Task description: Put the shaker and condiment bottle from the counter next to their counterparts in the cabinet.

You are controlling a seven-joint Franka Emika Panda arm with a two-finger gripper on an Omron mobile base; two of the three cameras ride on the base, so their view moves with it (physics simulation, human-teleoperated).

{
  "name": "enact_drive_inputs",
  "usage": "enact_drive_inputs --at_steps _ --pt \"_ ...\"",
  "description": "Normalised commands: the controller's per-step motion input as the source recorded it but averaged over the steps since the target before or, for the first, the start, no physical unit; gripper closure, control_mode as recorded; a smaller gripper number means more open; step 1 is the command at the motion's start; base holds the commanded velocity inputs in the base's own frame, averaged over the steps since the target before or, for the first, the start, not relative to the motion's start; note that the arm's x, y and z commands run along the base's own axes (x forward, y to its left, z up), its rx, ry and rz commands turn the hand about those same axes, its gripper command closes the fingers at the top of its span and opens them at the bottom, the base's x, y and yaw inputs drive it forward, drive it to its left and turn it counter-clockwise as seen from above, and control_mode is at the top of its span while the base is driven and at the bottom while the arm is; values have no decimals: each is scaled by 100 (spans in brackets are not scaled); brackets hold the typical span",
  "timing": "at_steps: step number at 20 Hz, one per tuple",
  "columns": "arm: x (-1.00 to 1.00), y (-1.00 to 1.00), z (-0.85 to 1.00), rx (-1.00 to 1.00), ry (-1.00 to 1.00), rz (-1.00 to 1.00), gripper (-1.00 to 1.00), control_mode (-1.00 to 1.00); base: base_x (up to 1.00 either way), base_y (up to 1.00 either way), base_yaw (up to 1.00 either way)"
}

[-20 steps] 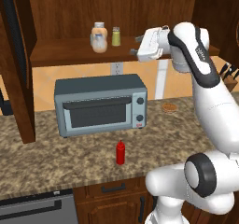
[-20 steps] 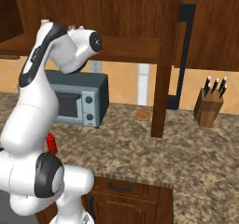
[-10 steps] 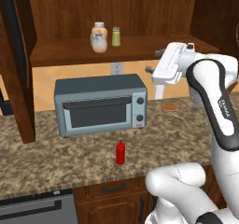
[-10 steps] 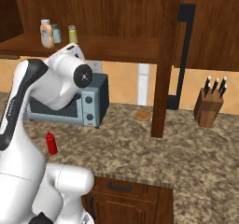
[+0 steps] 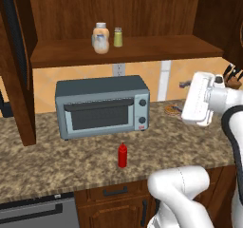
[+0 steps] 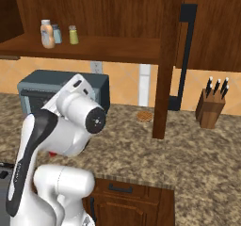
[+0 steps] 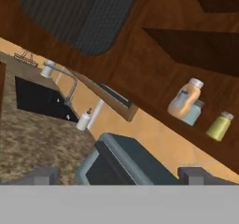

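While the shaker (image 5: 118,37) already stands on the cabinet (image 5: 123,51) shelf just beside the peach bottle (image 5: 100,38) and the clear shaker, the red bottle (image 5: 123,155) stands upright on the counter (image 5: 57,165), in front of the toaster oven (image 5: 102,106). The gripper (image 7: 119,176) is empty with its fingers apart, raised at the right side of the oven and looking toward the shelf. The bottle therefore lies below the hand and to its left, its long axis vertical; I judge the hand must descend and turn toward it.
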Motion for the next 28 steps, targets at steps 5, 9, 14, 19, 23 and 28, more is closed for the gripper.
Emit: enact_drive_inputs --at_steps 5,9,14,19,23,28 --pt "-83 -50 -99 -7 -14 1 -100 -100 0 0 0" --pt "-83 10 -100 -18 -21 1 -100 -100 0 0 0" --pt "-63 27 -100 -27 -31 0 -100 -100 0 0 0" --pt "-8 15 -100 -19 -29 0 -100 -100 0 0 0" --pt "43 53 -100 -24 -15 -8 -100 -100 0 0 0" --pt "43 51 -100 -22 -12 -5 -100 -100 0 0 0"
